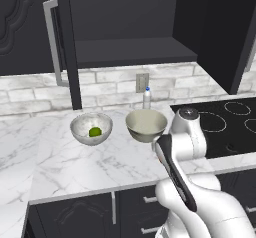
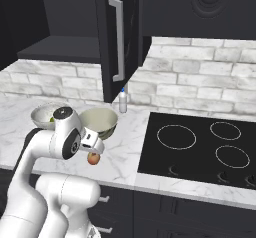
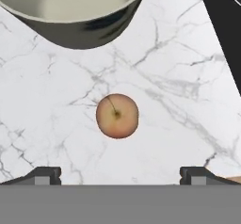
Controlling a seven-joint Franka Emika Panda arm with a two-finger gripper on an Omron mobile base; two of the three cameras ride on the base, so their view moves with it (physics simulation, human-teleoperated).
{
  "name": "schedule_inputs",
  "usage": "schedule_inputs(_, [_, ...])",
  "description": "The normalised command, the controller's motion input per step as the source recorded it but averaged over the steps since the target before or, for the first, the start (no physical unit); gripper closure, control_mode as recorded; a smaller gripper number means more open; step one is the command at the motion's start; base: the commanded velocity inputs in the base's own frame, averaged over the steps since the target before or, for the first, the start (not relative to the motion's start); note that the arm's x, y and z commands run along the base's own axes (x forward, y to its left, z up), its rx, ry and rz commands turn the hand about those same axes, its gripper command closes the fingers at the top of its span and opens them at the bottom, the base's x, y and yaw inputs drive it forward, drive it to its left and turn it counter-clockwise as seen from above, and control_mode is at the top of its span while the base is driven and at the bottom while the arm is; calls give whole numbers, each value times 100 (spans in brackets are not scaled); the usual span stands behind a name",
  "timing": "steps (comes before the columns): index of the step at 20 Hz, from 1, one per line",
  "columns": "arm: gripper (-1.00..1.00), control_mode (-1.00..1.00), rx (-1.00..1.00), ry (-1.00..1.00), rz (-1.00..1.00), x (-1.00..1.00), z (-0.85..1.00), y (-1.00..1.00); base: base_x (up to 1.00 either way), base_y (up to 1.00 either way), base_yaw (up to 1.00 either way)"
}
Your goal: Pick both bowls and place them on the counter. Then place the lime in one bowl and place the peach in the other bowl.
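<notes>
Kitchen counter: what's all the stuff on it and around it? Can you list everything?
Bowls: two; white-grey marbled at left, cream with dark outside beside it, both on the counter.
Lime: one, green, inside the marbled bowl.
Peach: one, reddish-orange, on the counter in front of the cream bowl.
Bottle: one, pale with blue cap, by the wall.
Counter: one, white marble.
Stovetop: one, black, right of the counter.
Cabinet: dark, open, above.
End effector: one, open, above the peach.

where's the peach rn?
The peach lies on the counter, centred under the open gripper, just in front of the cream bowl, left of the stovetop.
</notes>
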Motion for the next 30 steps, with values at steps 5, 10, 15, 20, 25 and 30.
schedule_inputs(5, [-100, -100, 0, 0, 0, 14, -31, 0, 0, 0, 0])
schedule_inputs(10, [-100, -100, 0, 0, 0, 6, -34, 0, 0, 0, 0])
schedule_inputs(15, [-100, -100, 0, 0, 0, 3, -42, 0, 0, 0, 0])
schedule_inputs(20, [-100, -100, 0, 0, 0, 7, -47, 0, 0, 0, 0])
schedule_inputs(25, [-100, -100, 0, 0, 0, 10, -51, 0, 0, 0, 0])
schedule_inputs(30, [-100, -100, 0, 2, 0, 6, -52, 0, 0, 0, 0])
